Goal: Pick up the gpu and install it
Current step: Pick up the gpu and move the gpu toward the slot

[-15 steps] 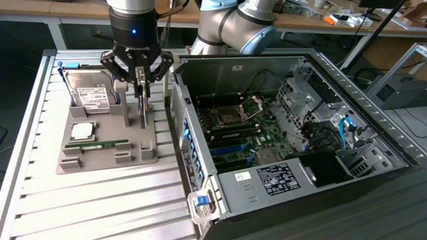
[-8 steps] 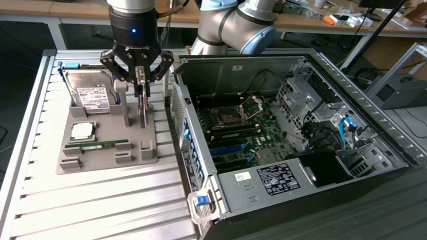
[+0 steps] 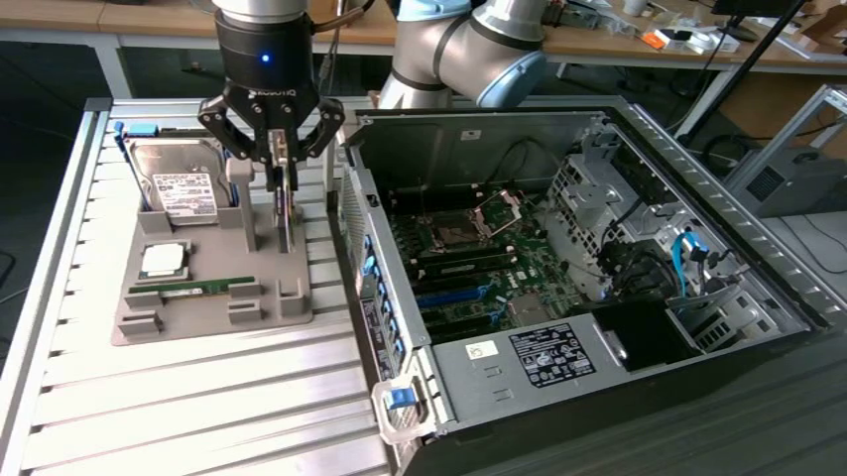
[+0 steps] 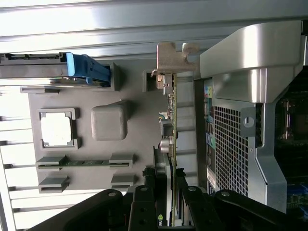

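The gpu point(image 3: 284, 213) is a thin green card held on edge above the grey holder tray point(image 3: 198, 312), at the exterior view's left of the open computer case point(image 3: 397, 297). My gripper point(image 3: 276, 171) hangs straight above it with its black fingers down either side of the card's upper edge, shut on it. The wrist view looks along the card point(image 4: 169, 120) edge-on, with its silver bracket point(image 4: 168, 57) at the far end. There the gripper point(image 4: 166, 199) has a finger point(image 4: 144, 204) pressed against each face. The card's lower edge is clear of the tray.
The tray point(image 4: 144, 115) carries a silver hard drive point(image 3: 179, 183) with a blue rail point(image 4: 86, 70), a square processor point(image 3: 166, 260) and a narrow RAM stick point(image 3: 198, 288). Inside the case lies the motherboard point(image 3: 463, 258). The case's perforated wall point(image 4: 231, 149) stands close beside the card.
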`<state>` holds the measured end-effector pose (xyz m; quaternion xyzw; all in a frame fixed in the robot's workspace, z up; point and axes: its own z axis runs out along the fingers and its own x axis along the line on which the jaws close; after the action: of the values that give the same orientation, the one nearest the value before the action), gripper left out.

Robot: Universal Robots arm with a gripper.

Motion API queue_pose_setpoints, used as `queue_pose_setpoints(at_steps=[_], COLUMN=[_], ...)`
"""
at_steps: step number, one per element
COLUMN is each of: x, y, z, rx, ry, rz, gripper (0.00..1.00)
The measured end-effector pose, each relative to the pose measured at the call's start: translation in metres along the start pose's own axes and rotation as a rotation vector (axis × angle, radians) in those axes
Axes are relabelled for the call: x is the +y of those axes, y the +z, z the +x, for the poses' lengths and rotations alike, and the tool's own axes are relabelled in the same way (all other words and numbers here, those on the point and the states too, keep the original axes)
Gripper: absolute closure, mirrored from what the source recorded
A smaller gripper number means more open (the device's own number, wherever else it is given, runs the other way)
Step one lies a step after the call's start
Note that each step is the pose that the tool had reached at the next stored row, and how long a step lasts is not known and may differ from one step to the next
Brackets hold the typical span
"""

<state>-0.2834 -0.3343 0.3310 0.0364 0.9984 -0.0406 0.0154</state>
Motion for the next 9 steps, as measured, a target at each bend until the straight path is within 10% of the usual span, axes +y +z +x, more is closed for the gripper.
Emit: queue_pose_setpoints(at_steps=[9], x=[-0.0002], y=[-0.0020], z=[-0.0001], rx=[0.0000], ry=[0.000], rz=[0.0000], gripper=[0.73])
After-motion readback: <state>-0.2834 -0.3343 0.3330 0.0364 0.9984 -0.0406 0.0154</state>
